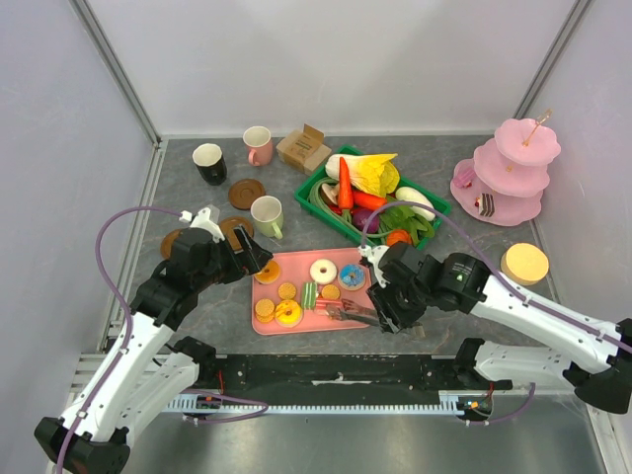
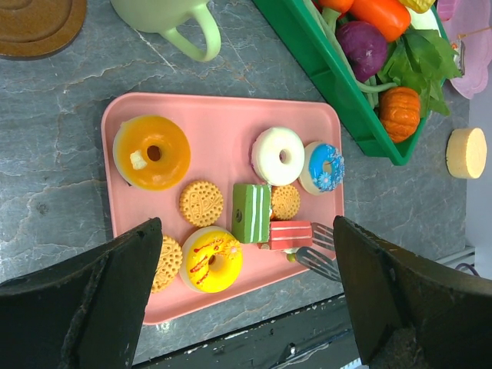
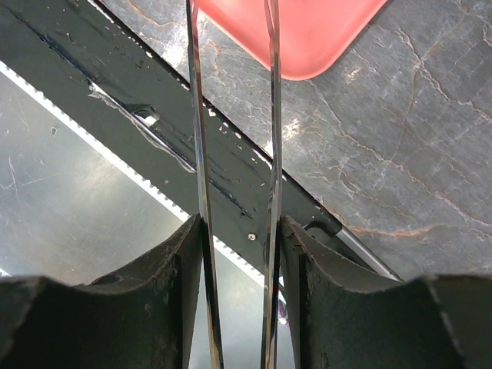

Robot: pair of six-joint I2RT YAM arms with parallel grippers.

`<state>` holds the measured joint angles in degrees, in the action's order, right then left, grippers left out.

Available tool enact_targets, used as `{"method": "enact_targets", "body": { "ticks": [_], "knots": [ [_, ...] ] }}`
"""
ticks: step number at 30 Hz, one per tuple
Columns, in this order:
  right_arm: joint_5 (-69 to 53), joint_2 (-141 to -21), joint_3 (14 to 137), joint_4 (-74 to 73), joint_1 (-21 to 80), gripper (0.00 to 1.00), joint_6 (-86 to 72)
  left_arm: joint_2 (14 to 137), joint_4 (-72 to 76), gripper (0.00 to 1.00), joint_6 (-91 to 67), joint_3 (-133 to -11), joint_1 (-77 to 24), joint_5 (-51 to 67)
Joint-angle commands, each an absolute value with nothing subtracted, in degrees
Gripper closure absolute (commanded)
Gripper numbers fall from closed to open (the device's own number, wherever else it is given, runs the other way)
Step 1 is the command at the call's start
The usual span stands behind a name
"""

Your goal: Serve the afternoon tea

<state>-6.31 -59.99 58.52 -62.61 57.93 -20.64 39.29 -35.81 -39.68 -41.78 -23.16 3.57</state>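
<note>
A pink tray [image 1: 296, 265] holds iced donuts, orange biscuits, a green striped cake slice [image 1: 310, 295] and a red striped cake slice [image 1: 331, 309]. My right gripper [image 1: 390, 314] is part open around metal tongs [image 1: 354, 314]. The tong tips [image 2: 319, 250] lie at the red slice's [image 2: 290, 234] near end at the tray's front edge. In the right wrist view the tong blades [image 3: 197, 154] run between my fingers [image 3: 154, 292]. My left gripper [image 1: 247, 259] is open and empty above the tray's left side [image 2: 223, 123]. Black [image 1: 209, 163], pink [image 1: 258, 145] and pale-green [image 1: 267, 215] mugs stand behind, with brown coasters [image 1: 247, 193] among them.
A green basket [image 1: 326, 197] of toy vegetables stands behind the tray. A cardboard box [image 1: 303, 148] sits at the back. A pink tiered stand [image 1: 513, 173] holding a cake slice [image 1: 484, 204] is at the back right. A round yellow block [image 1: 524, 263] lies at the right.
</note>
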Motion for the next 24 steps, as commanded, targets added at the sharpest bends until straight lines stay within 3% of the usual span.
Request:
{"method": "enact_targets", "body": {
  "ticks": [1, 8, 17, 24],
  "knots": [
    [-5.1, -60.55, 58.18, -61.26, 58.27, 0.5, -22.76, 39.29, -33.14, 0.02, -40.43, -41.4, -22.94, 4.48],
    [-3.78, -62.31, 58.27, -61.17, 58.27, 0.55, -23.73, 39.2, -33.05, 0.02, -40.17, -41.49, -22.94, 4.75],
    [-2.46, -61.09, 59.85, -61.96, 58.27, 0.74, -25.22, 39.2, -32.96, 0.02, -40.17, -41.4, -23.03, 4.75],
    [-0.35, -58.19, 61.26, -62.84, 58.27, 0.96, -27.24, 39.11, -32.96, 0.02, -40.25, -41.48, -23.03, 4.75]
  ]
}}
